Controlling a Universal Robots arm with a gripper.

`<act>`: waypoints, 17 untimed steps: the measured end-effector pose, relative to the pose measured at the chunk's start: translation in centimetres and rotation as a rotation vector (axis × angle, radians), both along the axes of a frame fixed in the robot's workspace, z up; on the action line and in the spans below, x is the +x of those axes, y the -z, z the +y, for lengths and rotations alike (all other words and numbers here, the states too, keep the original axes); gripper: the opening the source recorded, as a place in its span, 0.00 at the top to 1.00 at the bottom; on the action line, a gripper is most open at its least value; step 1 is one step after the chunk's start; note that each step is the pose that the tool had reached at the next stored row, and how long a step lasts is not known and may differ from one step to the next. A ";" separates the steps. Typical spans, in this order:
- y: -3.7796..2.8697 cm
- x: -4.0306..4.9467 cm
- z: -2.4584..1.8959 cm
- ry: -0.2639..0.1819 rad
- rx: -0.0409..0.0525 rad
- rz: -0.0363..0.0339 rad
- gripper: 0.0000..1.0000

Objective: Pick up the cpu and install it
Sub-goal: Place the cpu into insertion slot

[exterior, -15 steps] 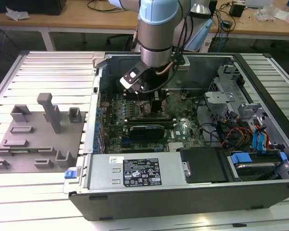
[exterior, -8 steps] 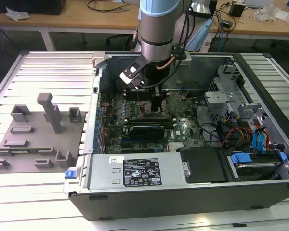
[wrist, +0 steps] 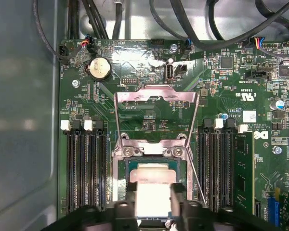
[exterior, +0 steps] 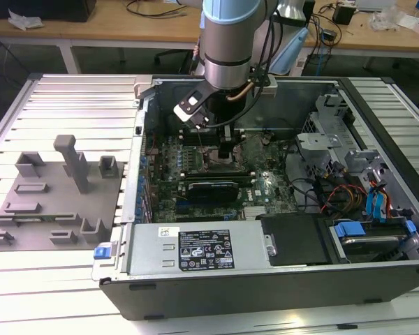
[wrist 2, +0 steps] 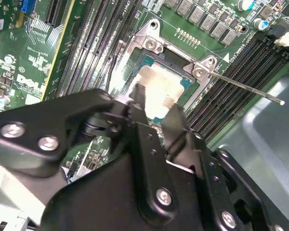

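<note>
The cpu (wrist: 152, 174), a pale silver square with a thin dark rim, lies flat in the motherboard socket (wrist: 123, 166) in both wrist views. My gripper (wrist: 153, 193) reaches straight down onto it, one black finger (wrist: 130, 191) at each of two opposite sides, and it is still closing on the chip. In the second wrist view the cpu (wrist 2: 160, 83) shows just past the fingertips of the gripper (wrist 2: 158, 103). The exterior view has the gripper (exterior: 227, 150) low inside the open computer case (exterior: 265, 293), over the green board.
The socket's metal load plate (wrist: 156, 94) stands hinged open behind the chip, and a thin lever rod (wrist 2: 245, 86) sticks out sideways. Memory slots (wrist: 84, 168) flank the socket. A grey plastic fixture (exterior: 49, 202) sits outside the case at the exterior view's left. Cables (exterior: 342, 195) fill the right.
</note>
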State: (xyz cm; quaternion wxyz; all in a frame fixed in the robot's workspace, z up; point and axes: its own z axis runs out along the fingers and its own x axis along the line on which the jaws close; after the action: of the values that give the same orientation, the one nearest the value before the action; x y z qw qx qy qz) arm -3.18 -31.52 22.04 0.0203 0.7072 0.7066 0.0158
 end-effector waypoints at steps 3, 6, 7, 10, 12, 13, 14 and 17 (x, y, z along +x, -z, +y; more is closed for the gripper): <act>0.00 0.00 0.00 0.000 0.0000 0.0000 0.77; 0.00 0.00 0.00 0.000 0.0000 0.0000 0.89; 0.00 0.00 0.00 0.000 -0.0001 0.0000 0.89; 0.00 0.00 0.00 0.000 -0.0001 0.0000 0.89; 0.17 0.00 0.00 0.000 -0.0001 0.0000 0.89; 0.29 0.01 0.00 0.000 -0.0001 0.0000 0.89; 0.43 0.04 0.00 0.000 -0.0001 0.0000 0.89; 1.00 0.06 0.00 0.000 -0.0002 0.0001 0.89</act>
State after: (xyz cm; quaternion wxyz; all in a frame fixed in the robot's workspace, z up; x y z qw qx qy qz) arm -3.13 -31.52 21.04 0.0204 0.7072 0.7065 0.0157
